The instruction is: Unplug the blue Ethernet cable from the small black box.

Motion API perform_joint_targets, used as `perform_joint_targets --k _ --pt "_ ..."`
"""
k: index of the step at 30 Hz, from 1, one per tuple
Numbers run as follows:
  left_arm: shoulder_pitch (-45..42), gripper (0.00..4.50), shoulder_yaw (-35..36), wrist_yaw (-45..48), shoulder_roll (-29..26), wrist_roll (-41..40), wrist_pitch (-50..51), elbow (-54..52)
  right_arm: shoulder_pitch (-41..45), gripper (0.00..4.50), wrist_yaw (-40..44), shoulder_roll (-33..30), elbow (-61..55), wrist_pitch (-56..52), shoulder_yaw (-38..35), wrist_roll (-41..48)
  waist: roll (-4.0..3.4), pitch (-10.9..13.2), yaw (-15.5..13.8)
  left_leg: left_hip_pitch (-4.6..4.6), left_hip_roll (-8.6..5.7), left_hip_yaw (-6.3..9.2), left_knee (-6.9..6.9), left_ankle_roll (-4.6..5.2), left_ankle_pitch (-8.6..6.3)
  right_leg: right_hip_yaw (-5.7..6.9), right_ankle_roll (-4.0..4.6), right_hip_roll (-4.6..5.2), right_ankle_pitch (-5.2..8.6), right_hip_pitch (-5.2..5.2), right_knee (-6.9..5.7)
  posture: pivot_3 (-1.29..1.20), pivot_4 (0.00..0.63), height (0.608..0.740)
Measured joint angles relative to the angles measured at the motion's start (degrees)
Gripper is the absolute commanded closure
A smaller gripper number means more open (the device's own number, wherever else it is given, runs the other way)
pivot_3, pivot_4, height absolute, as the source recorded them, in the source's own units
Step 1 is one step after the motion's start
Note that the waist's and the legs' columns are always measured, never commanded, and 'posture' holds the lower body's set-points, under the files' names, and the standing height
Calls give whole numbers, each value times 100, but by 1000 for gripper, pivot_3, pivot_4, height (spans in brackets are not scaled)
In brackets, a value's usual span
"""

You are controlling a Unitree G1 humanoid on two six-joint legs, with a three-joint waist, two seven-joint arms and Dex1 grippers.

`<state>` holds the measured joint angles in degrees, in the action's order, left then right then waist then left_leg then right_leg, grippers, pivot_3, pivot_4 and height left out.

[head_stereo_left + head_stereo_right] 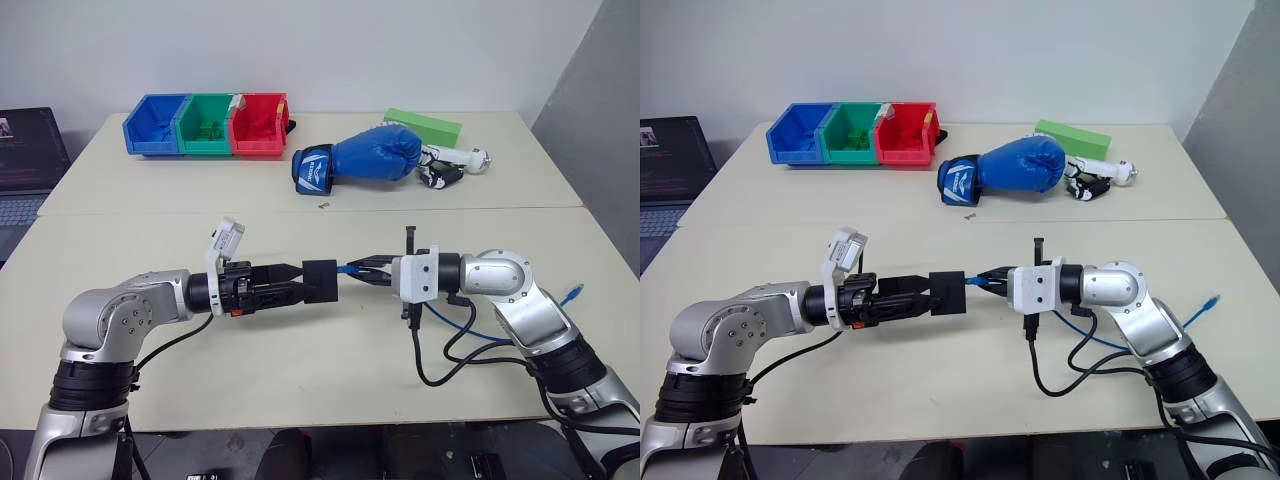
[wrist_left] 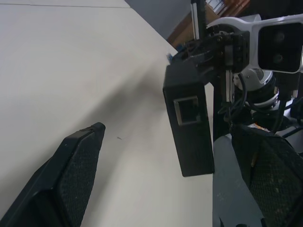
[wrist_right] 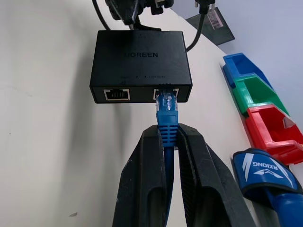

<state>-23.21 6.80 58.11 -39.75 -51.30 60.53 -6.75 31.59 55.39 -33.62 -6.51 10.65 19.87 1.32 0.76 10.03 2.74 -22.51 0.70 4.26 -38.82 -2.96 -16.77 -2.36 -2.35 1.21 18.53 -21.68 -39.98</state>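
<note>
The small black box [image 3: 140,56] hangs above the table between my two grippers, seen in the left eye view as the box [image 1: 320,280]. The blue Ethernet cable [image 3: 166,113] is plugged into one of its two front ports. My right gripper [image 3: 168,130] is shut on the cable just behind the plug, and in the left eye view this gripper [image 1: 368,268] points left at the box. My left gripper [image 1: 295,280] points right, open, with its fingertips at the box's other side. In the left wrist view the box [image 2: 189,123] sits close to one finger [image 2: 265,179]. The cable's free end [image 1: 572,293] lies at the right.
Blue [image 1: 155,125], green [image 1: 207,124] and red [image 1: 260,125] bins stand at the back left of the table [image 1: 120,240]. A blue boxing glove [image 1: 365,158], a green block [image 1: 423,125] and a small white-and-black item [image 1: 455,165] lie at the back right. A laptop [image 1: 25,165] sits far left.
</note>
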Motion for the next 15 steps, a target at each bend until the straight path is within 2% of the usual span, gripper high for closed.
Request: perform_joint_targets --k 6,9,15 --pt "-3 0 16 -131 56 -195 233 -10 232 4390 136 31 16 268 17 -66 0 0 -5 1 0 1 -1 0 0 1 0 0 0 0 0 0 150 740" --pt "-3 411 13 -172 109 -279 303 -32 232 4390 173 36 28 286 18 -128 0 0 -12 0 -1 1 -1 -1 1 0 0 2 0 0 1 0 150 740" --pt "-3 1591 -31 -197 173 -278 307 -47 232 4390 186 86 31 327 23 -240 0 0 -32 1 -1 0 -1 -2 1 0 0 2 0 0 0 0 150 740"
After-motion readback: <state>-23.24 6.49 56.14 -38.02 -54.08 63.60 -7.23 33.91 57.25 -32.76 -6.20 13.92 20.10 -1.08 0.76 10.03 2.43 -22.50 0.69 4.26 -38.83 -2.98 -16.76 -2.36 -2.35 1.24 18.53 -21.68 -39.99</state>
